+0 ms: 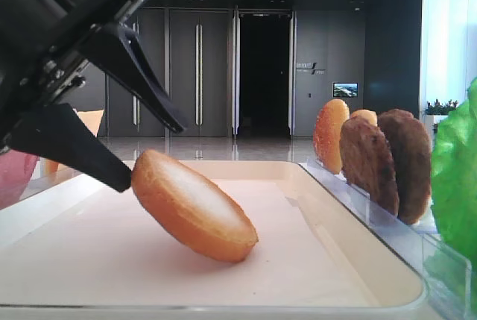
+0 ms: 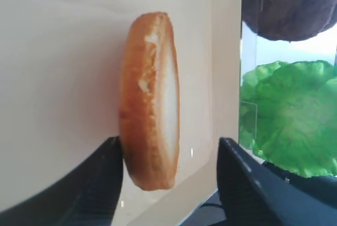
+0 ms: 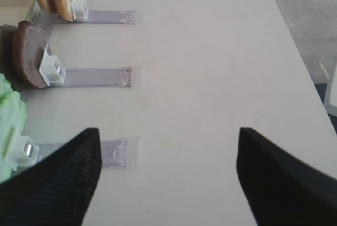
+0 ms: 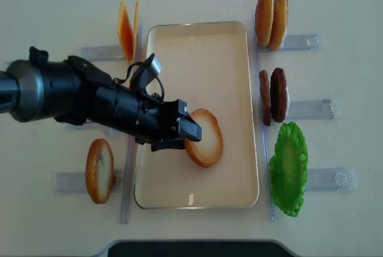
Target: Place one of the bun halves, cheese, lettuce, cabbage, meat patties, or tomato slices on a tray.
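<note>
1. Golden-brown round bun half (image 4: 204,138) leaned tilted on the cream-white rectangular tray (image 4: 239,89), lower edge on the tray floor
2. Black left gripper (image 4: 190,130) had its jaws spread, one tip touching the bun's raised edge
3. Black right gripper (image 3: 168,168) hung with jaws spread over the pale table (image 3: 210,52), holding nothing

Tray (image 4: 239,113): cream-white, plain. Bun half (image 4: 206,140) on it: golden-orange crust, paler toasted face. Meat patties (image 4: 274,95): dark brown, grainy. Lettuce (image 4: 289,167): bright green, crinkled. Cheese (image 4: 125,29): pale orange. Racked bun halves (image 4: 270,20): golden-brown. Left claw (image 4: 188,128): black. Right claw (image 3: 168,178): black, woven texture. Counter (image 4: 335,5): off-white. Racks (image 3: 95,77): clear plastic, white clips.
</note>
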Controlling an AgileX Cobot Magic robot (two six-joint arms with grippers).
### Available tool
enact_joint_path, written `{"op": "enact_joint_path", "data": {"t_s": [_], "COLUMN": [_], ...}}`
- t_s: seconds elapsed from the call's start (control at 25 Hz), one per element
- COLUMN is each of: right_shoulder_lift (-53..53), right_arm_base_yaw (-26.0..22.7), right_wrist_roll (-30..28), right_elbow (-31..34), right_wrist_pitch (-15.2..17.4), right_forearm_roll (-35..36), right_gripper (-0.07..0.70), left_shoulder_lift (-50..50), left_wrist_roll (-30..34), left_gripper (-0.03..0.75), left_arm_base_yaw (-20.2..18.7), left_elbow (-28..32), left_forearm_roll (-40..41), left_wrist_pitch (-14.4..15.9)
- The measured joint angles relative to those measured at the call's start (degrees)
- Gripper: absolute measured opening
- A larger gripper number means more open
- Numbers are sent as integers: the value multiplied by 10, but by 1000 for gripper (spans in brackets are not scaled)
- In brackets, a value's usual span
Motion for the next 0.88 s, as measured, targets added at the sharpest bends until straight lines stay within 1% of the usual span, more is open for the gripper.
{"op": "enact_joint_path", "data": {"t_s": [0.08,0.2,0.44,0.6,0.88], "right_shoulder_lift": [0,0,0,0,0], "right_arm_base_yaw": [3,9,12,12,12], "right_wrist_roll": [0,0,0,0,0], "right_elbow": [0,0,0,0,0], "right_wrist_pitch": [0,0,0,0,0], "right_forearm_roll": [0,0,0,0,0], "right_gripper": [538,538,538,538,538], "left_shoulder_lift": [-15,-31,-35,-39,-90], "left_wrist_roll": [-4,-20,-96,-104,-115], "left_gripper": [454,464,467,466,466], "left_arm_base_yaw": [2,2,2,2,2], "left_elbow": [0,0,0,0,0], "left_forearm_roll": [5,12,97,110,118], "left_wrist_pitch": [-3,-2,4,18,23]}}
